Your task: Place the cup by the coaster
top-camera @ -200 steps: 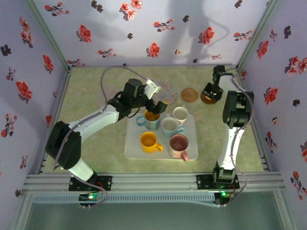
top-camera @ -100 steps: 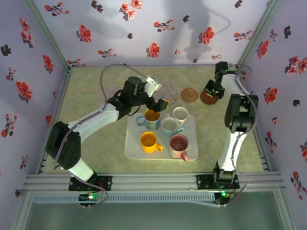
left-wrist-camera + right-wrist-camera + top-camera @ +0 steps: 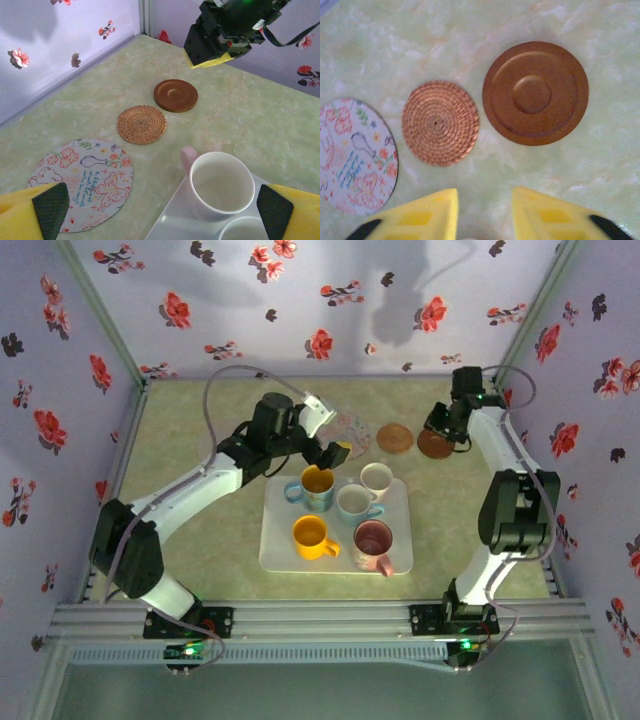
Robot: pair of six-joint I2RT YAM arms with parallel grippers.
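Three coasters lie apart in a row, bare table around them. Left gripper gapes wide over the tray edge; right gripper, part-open and empty, hovers nearby.

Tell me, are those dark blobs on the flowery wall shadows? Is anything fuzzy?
Top view: yes, soft shadows on the back wall. Left wrist view: coasters sharp, left fingers fairly sharp. Right wrist view: evenly lit, right fingers slightly soft.

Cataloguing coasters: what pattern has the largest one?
Printed coaster: flowers and a butterfly on white; left wrist view.
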